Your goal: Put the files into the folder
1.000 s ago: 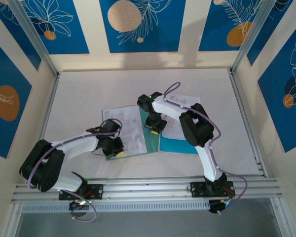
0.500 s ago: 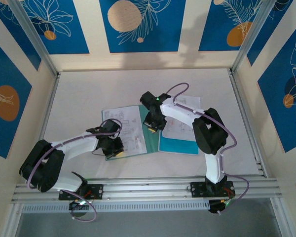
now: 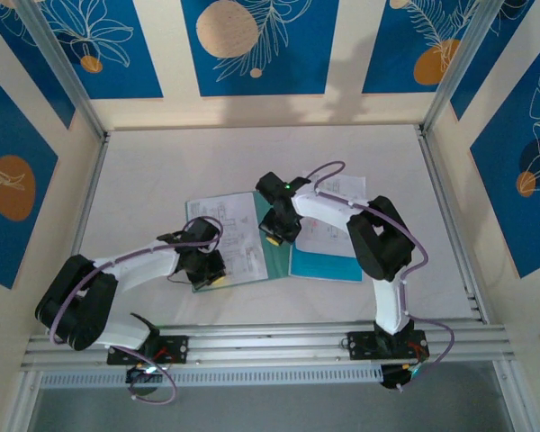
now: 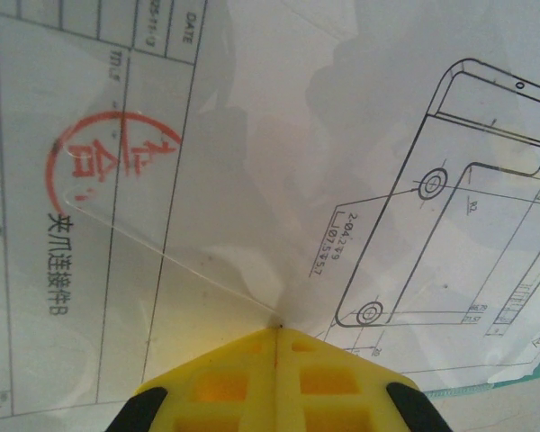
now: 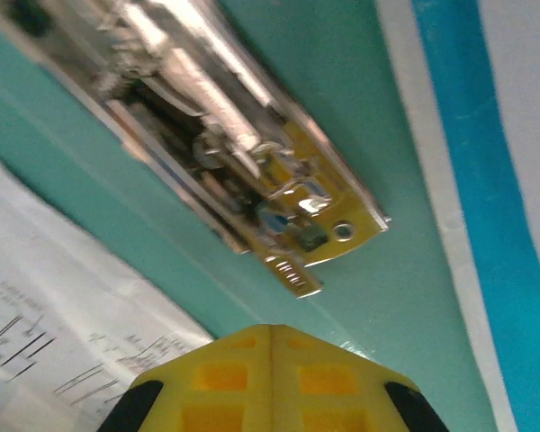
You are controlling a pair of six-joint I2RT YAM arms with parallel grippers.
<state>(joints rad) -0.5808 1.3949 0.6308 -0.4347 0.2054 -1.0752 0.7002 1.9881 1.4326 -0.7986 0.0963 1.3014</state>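
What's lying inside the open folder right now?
Inside, white printed sheets cover the left half of the folder, and a metal clip sits on its spine. How many sheets are stacked, and whatever lies under them, is covered.

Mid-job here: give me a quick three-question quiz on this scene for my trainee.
1. True or false: the right gripper is shut and sits above the metal clip of the teal folder.
2. Multiple choice: the left gripper is over
A) a bare tabletop
B) a white sheet printed with a technical drawing and a red stamp
C) a bright blue sheet
3. Fill in: with its clip exposed, the teal folder lies ____ (open or closed).

Key: 1 true; 2 B; 3 open.
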